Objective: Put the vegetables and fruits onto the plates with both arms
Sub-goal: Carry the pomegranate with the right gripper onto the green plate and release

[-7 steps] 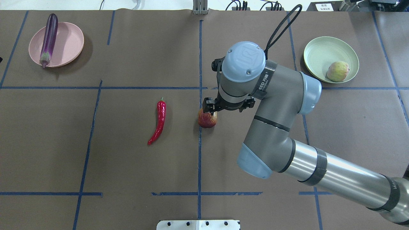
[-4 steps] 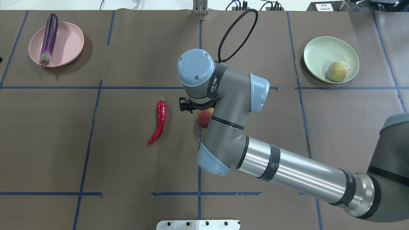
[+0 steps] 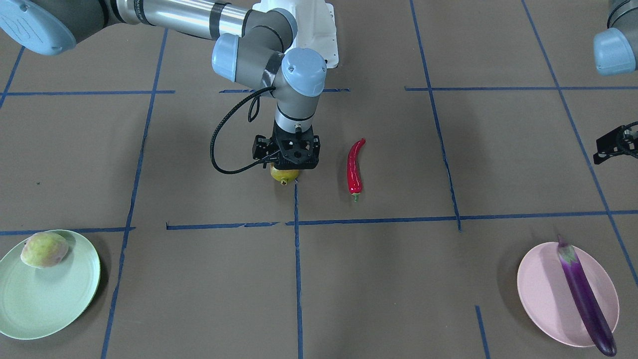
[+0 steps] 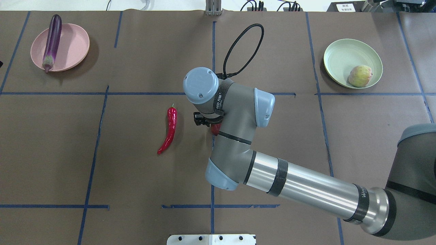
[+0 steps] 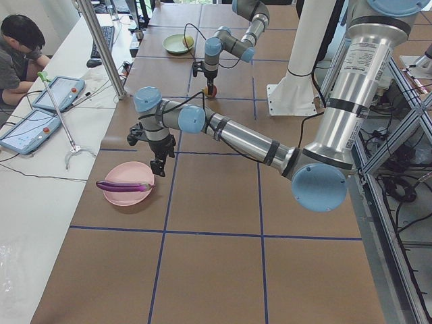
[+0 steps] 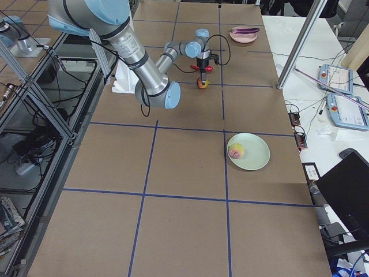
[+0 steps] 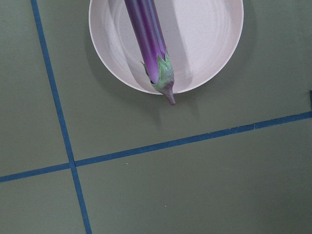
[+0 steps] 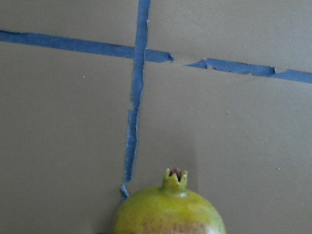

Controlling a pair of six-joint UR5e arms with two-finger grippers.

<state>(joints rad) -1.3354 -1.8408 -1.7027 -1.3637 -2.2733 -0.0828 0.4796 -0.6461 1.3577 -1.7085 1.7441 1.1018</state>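
Observation:
My right gripper (image 3: 288,167) is low over the yellow-green crowned fruit (image 3: 284,176) at the table's middle. It is open. The right wrist view shows the fruit's crown (image 8: 170,214) close below. The red chili (image 4: 170,131) lies on the table just beside it. The purple eggplant (image 4: 52,42) lies across the pink plate (image 4: 75,44). The peach-like fruit (image 4: 359,76) sits in the mint plate (image 4: 344,58). My left gripper (image 5: 160,167) hovers by the pink plate. Its wrist view shows the eggplant (image 7: 146,39) without fingers.
Brown table cover with blue tape lines (image 4: 213,163). The white robot base block (image 3: 309,25) is at the robot's side. The right arm's long forearm (image 4: 306,190) spans the right half of the table. An operator (image 5: 20,54) sits beside the table's far-left end.
The right arm swung left and turned over the crowned fruit. The wrist now covers most of the fruit in the overhead view. The chili, the eggplant and both plates have not moved.

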